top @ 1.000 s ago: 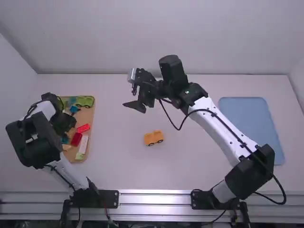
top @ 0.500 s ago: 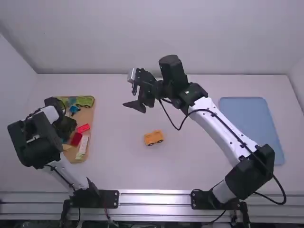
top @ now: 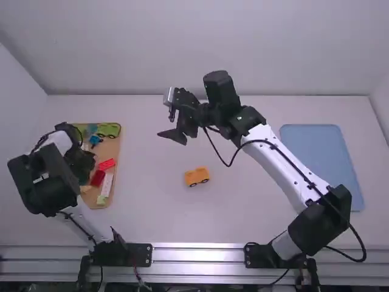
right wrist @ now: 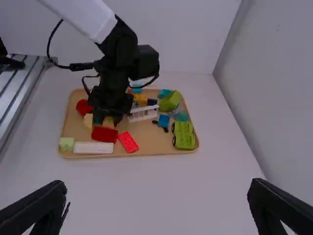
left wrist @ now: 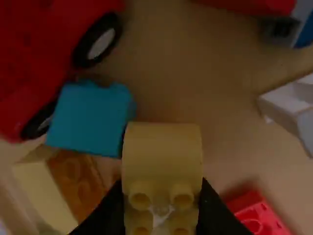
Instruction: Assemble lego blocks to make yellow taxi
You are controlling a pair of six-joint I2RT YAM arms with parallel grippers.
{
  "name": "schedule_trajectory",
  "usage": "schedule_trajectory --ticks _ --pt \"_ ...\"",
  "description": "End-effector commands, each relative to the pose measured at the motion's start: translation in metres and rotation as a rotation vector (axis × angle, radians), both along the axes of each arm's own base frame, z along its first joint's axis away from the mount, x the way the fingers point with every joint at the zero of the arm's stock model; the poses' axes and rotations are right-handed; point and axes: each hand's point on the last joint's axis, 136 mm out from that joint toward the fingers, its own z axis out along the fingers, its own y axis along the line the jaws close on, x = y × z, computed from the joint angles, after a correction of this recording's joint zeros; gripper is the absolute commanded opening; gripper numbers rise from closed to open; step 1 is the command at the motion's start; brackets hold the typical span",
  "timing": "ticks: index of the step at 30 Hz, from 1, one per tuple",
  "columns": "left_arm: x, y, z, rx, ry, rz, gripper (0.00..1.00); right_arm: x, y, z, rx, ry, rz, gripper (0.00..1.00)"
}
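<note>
Moving the left gripper (left wrist: 161, 205) a bit over the tray (top: 112, 149), pinching a yellow block (left wrist: 161, 154), sitting well left of the yellow car (top: 196, 176); holding the right gripper (right wrist: 157, 190) wide.

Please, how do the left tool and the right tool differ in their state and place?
The left tool is shut on a yellow block, while the right tool is wide open and holds nothing. The left tool is low over the tan tray; the right tool hangs above the white table. Both are black, with two fingers.
</note>
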Motion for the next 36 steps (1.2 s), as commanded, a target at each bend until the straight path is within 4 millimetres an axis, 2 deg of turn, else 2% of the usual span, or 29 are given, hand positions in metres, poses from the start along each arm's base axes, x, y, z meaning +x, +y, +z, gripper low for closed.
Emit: schedule_trajectory --ticks 1,4,7,8,11,12,14,18,20,25,27,29,36 --pt "0.010 -0.002 0.032 0.053 -0.078 0.077 0.02 0.002 -0.007 0.022 0.025 -0.035 -0.018 0.99" --pt "0.011 -0.023 0.048 0.076 -0.120 0.057 0.02 0.006 -0.013 0.021 0.022 -0.026 -0.029 0.99" --pt "0.000 -0.061 0.064 0.124 -0.137 0.164 0.02 0.012 -0.019 0.020 0.026 0.001 -0.052 0.99" --pt "-0.002 -0.067 0.065 0.126 -0.138 0.175 0.02 0.013 -0.020 0.020 0.027 0.007 -0.058 0.99" --pt "0.006 -0.110 0.069 0.107 -0.171 0.088 0.02 0.019 -0.027 0.020 0.030 0.032 -0.086 0.99" --pt "0.010 -0.121 0.069 0.099 -0.181 0.054 0.02 0.020 -0.027 0.020 0.030 0.033 -0.087 0.99" --pt "0.025 -0.162 0.067 0.029 -0.230 0.004 0.02 0.021 -0.030 0.019 0.026 0.034 -0.093 0.99" --pt "0.029 -0.218 0.059 -0.058 -0.229 -0.031 0.02 0.024 -0.034 0.017 0.021 0.042 -0.105 0.99" --pt "0.032 -0.230 0.054 -0.065 -0.232 -0.038 0.02 0.024 -0.034 0.016 0.020 0.044 -0.104 0.99" --pt "0.033 -0.282 0.029 -0.158 -0.196 -0.024 0.02 0.024 -0.035 0.016 0.018 0.046 -0.105 0.99" --pt "0.024 -0.293 0.013 -0.169 -0.135 0.101 0.02 0.023 -0.035 0.015 0.013 0.032 -0.097 0.99" --pt "0.019 -0.297 0.002 -0.157 -0.101 0.155 0.02 0.023 -0.035 0.014 0.007 0.024 -0.093 0.99" --pt "0.023 -0.308 -0.020 -0.160 -0.082 0.148 0.02 0.029 -0.043 0.013 0.004 0.036 -0.117 0.99"
